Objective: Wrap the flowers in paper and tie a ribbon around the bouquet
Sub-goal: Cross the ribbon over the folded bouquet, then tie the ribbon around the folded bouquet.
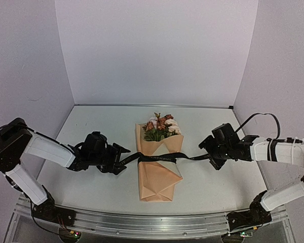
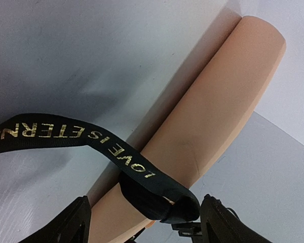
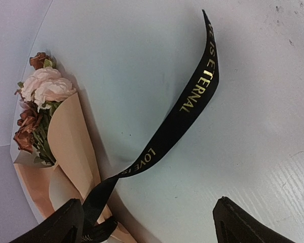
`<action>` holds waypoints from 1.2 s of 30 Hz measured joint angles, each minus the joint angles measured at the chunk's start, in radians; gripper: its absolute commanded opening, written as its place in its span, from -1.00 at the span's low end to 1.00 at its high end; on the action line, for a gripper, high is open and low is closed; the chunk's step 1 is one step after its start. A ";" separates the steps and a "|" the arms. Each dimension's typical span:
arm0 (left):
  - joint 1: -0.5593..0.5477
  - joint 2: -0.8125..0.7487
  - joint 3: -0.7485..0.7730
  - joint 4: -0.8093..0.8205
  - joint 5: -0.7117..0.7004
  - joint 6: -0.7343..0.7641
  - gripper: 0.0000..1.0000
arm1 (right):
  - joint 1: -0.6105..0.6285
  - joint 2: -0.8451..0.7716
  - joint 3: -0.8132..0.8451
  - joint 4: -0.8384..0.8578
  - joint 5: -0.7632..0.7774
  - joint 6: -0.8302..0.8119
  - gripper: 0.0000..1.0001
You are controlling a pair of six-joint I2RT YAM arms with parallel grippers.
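Bouquet (image 1: 157, 174) lies in the middle of the worktop (image 1: 91, 131), and the ribbon (image 1: 164, 158) crosses its middle. Left gripper (image 1: 124, 159) and right gripper (image 1: 206, 153) both stand wide, each near one ribbon end, gripping nothing.

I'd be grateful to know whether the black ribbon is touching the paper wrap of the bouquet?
Touching. The left wrist view shows the ribbon lying tight across the tan paper wrap, with no gap.

Looking down on the paper (image 2: 213, 106), rolled into a tan tube, lying aslant on the white tabletop (image 2: 66, 61). Crossed by the black ribbon (image 2: 61, 134) with gold lettering, bunched into a fold at the tube's lower end. Flanked by the left gripper (image 2: 147, 223), fingers (image 2: 73, 223) spread wide, nothing pinched.
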 measured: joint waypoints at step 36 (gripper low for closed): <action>-0.009 0.317 -0.003 0.466 -0.050 -0.212 -0.79 | 0.039 0.492 -0.050 0.768 -0.168 0.434 -0.67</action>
